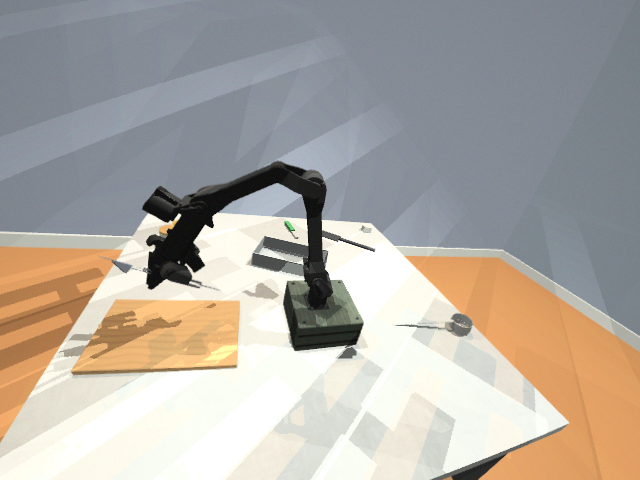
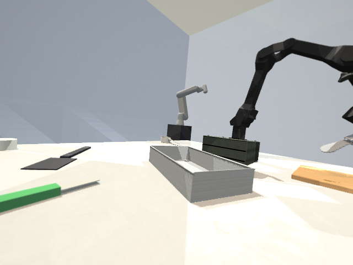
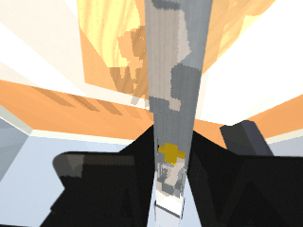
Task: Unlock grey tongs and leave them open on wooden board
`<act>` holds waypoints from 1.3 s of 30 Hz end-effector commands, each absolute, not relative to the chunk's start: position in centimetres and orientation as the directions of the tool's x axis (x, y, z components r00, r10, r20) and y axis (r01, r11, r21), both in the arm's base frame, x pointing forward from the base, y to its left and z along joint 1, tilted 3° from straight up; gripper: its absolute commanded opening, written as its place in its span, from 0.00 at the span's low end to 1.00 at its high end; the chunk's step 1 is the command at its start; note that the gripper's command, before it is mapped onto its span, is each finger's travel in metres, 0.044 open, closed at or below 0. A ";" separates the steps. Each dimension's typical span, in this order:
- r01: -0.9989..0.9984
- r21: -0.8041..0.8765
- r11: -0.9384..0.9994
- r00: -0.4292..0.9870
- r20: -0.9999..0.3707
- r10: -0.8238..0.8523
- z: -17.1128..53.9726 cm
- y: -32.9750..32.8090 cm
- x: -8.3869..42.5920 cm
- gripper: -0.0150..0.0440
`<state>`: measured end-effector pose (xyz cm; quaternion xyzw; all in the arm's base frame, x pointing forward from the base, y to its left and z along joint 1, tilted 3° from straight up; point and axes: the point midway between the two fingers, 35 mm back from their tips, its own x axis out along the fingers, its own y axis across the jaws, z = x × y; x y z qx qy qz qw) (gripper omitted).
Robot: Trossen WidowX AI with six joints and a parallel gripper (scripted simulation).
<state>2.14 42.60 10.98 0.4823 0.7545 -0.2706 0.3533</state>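
Note:
My gripper is shut on the grey tongs and holds them in the air above the far side of the wooden board. The tongs lie across the fingers, tilted slightly, with the end toward the robot base lower. Their rounded tip end shows at the right edge of the exterior view. In the wrist view they look like one narrow bar, with a yellow part between the fingers; whether the lock is on cannot be told. The grey roasting tin stands empty.
A green-handled tool and a dark spatula lie behind the tin. A strainer lies at the right. The dark green base box stands beside the board. An orange-topped object is partly behind the arm.

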 end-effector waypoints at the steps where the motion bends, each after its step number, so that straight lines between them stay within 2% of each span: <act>1: 0.919 -0.061 0.389 -0.266 -0.825 0.499 10.8 43.0 2.0 0.00; 20: 0.917 -0.047 0.396 -0.161 -0.952 0.259 8.9 43.3 1.4 0.00; 39: 0.902 -0.023 0.431 -0.043 -0.998 0.037 7.9 42.6 0.9 0.00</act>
